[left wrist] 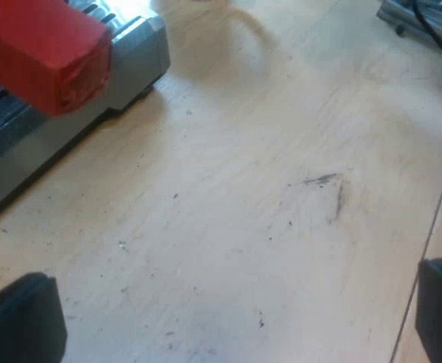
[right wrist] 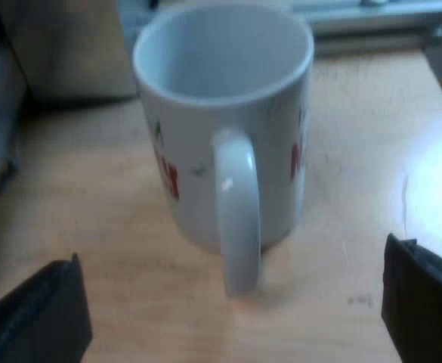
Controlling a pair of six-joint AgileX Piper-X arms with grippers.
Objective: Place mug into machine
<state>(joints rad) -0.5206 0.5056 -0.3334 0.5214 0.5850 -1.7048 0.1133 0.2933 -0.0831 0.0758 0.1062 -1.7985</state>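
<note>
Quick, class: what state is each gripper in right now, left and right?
Left gripper: open, holding nothing, near the red handle end.
Right gripper: open, holding nothing, facing the mug.

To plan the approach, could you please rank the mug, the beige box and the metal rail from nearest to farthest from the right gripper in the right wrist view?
From the open right gripper:
1. mug, straight ahead, handle facing the gripper.
2. beige box, behind the mug.
3. metal rail, farthest, past the table edge.
</note>
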